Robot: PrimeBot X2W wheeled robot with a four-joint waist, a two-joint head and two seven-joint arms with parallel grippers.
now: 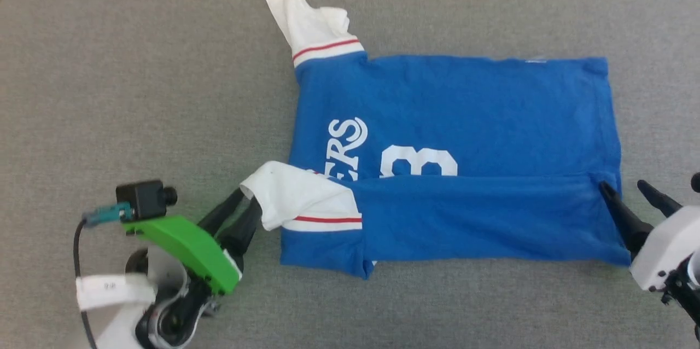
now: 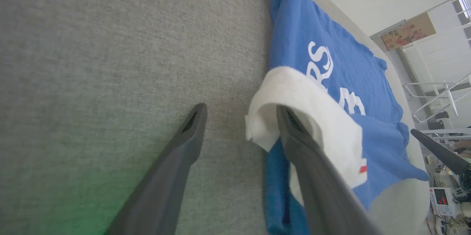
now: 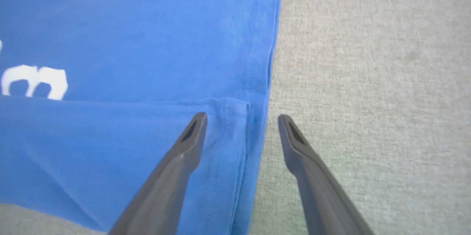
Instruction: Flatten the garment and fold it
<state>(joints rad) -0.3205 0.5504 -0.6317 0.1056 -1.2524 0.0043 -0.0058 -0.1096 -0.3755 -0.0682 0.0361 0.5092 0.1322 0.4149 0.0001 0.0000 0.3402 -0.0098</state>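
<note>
Folding lengthwise is judged to be the step in hand. The garment is spread across the middle of the grey surface, with its near long edge turned up over the body. The left gripper is held spread, one finger tucked under the near white sleeve and the other over bare surface; nothing is pinched. The right gripper is likewise spread astride the hem corner, one finger above blue cloth and one beyond it. For a neat result, the near sleeve should be laid flat on the folded band and the finger drawn out low, so that no cloth is dragged. The crumpled far sleeve should then be turned in. Only "ERS" with a swirl and a half-covered "3" can be read; no brand label is made out.
</note>
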